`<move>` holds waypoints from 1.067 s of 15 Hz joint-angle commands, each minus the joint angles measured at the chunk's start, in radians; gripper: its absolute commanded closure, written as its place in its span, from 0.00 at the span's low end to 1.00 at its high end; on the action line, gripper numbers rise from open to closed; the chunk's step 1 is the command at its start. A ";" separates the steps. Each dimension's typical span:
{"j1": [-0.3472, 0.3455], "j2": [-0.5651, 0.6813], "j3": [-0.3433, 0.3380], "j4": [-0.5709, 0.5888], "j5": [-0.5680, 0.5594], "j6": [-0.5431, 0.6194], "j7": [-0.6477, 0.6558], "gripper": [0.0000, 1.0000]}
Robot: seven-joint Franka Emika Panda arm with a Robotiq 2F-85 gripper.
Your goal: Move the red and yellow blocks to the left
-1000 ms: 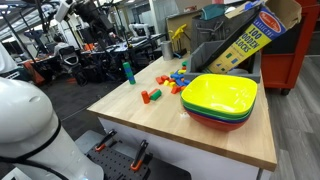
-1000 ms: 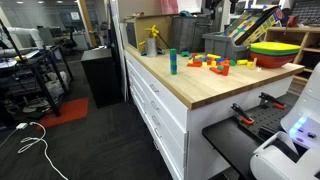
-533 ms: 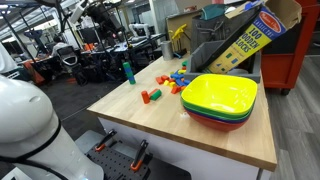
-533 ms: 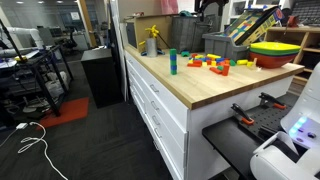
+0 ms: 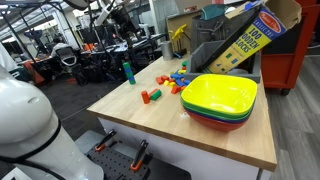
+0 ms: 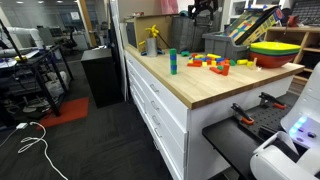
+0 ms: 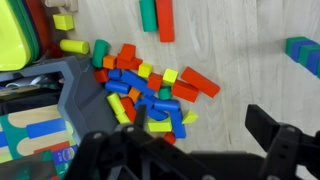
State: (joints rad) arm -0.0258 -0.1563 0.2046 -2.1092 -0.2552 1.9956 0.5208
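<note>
Wrist view, looking down. We mark the yellow block (image 7: 170,75), a small plain cube, and the red block (image 7: 200,83), slightly longer and lying askew just beside it. Both sit at the edge of a mixed pile (image 7: 135,88) of blue, green, orange and red pieces on the wooden table (image 7: 250,60). In an exterior view the stacked bowls (image 5: 220,100) stand near the pile, with the yellow bowl nested uppermost over green and red ones. We see the gripper (image 7: 185,140) high above the pile, its jaws spread wide and holding nothing.
</note>
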 commanded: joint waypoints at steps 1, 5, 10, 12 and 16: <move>0.004 0.124 -0.059 0.099 -0.026 -0.005 0.026 0.00; 0.015 0.216 -0.124 0.140 -0.014 -0.002 0.032 0.00; 0.025 0.289 -0.178 0.142 -0.008 0.002 0.029 0.00; 0.025 0.306 -0.196 0.130 -0.011 0.003 0.034 0.00; 0.031 0.320 -0.218 0.123 -0.003 0.000 0.012 0.00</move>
State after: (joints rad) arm -0.0143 0.1637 0.0058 -1.9874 -0.2616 1.9966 0.5361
